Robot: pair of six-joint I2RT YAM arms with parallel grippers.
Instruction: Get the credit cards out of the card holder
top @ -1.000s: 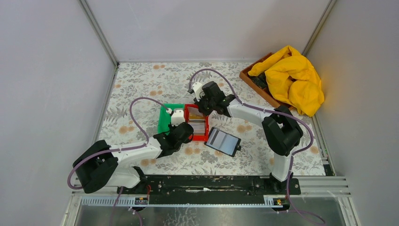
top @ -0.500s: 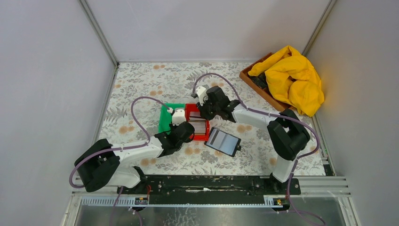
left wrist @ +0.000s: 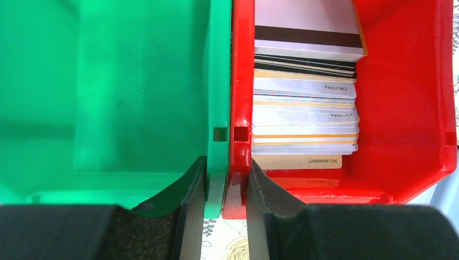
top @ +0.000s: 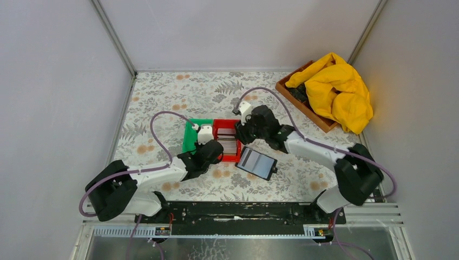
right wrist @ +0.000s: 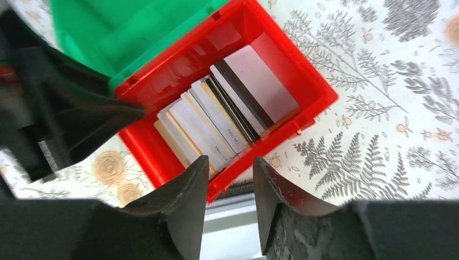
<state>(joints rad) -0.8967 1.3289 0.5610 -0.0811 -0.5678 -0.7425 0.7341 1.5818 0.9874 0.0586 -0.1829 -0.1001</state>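
Note:
Several credit cards (left wrist: 306, 108) lie stacked in the red bin (left wrist: 406, 108), also seen in the right wrist view as cards (right wrist: 227, 124). The black card holder (top: 257, 162) lies open on the floral table just right of the bin, its bluish-grey sleeves up; a pale strip of it (right wrist: 227, 233) shows between my right fingers. My left gripper (left wrist: 224, 184) is shut on the touching walls of the green bin (left wrist: 135, 81) and the red bin. My right gripper (right wrist: 230, 184) hovers open and empty over the red bin's near-right edge (top: 238, 142).
A wooden tray (top: 295, 100) with a yellow cloth (top: 338, 89) heaped on it stands at the back right corner. Grey walls close in the table on the left, back and right. The green bin (top: 190, 135) holds nothing visible.
My right gripper has gone from shut to open and moved right, from over the red bin's back part toward its right edge and the card holder. The left arm has not moved.

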